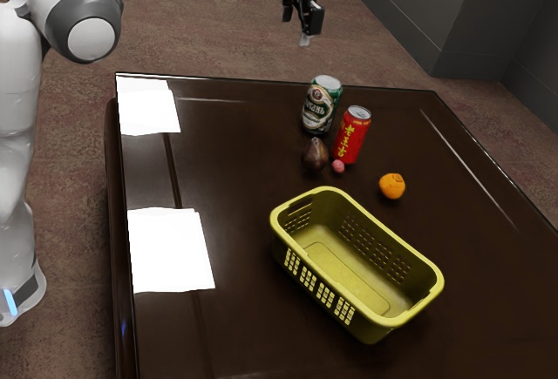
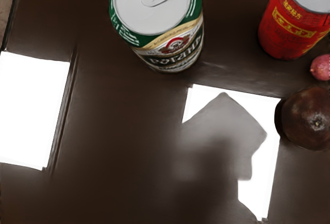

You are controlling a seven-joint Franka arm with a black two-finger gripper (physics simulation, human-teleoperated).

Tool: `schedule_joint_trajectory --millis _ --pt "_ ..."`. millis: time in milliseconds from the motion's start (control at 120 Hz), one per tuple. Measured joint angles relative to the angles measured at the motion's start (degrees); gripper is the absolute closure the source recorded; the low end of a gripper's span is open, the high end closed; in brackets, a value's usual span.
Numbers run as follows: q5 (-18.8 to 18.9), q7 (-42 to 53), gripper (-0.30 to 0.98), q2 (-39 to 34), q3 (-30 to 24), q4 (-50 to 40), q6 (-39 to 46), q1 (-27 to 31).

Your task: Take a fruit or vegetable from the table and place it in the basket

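Note:
The gripper (image 1: 297,29) is raised above the table's far edge, its two fingers apart with nothing between them. A dark brown-purple fruit (image 1: 315,154) sits beside a small pink one (image 1: 338,166) on the table; an orange (image 1: 392,186) lies farther toward the exterior view's right. The wrist view has the dark fruit (image 2: 308,118) and the pink one (image 2: 320,67) at its border, off to one side of my hand. The yellow-green basket (image 1: 316,290) stands upright on the near part of the table, with its visible inside bare.
A green-and-white can (image 1: 322,104) and a red can (image 1: 352,135) stand close behind the dark and pink fruits. The wrist view has the green can (image 2: 172,54) and the red can (image 2: 289,26). Bright reflections lie on the dark table (image 1: 235,170).

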Motion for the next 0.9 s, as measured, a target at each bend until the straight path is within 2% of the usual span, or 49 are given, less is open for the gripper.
schedule_joint_trajectory --millis 67,167,300,467,567,650,750,817,900 --pt "0.08 0.86 0.0 -0.01 -0.02 0.07 -0.05 -0.05" --pt "-0.1 2.28 0.0 -5.07 -0.65 7.46 -0.18 -1.69" --pt "-2.57 3.85 0.0 -4.42 -0.94 7.93 -0.25 -4.81" --pt "-3.88 5.32 0.0 -4.35 -0.97 4.43 -0.4 -6.92" --pt "-0.59 3.01 0.0 -1.25 -1.56 2.14 -0.24 -14.27" --pt "-2.25 2.78 0.0 -0.36 -1.78 -8.08 3.85 -17.68" --pt "-4.86 2.61 0.0 0.59 -2.02 -15.17 11.05 -17.72" --pt "-8.13 2.02 0.0 4.96 -4.45 -14.29 16.2 -13.74" --pt "-10.22 -4.36 0.0 6.52 -8.6 -11.74 16.86 -9.36"
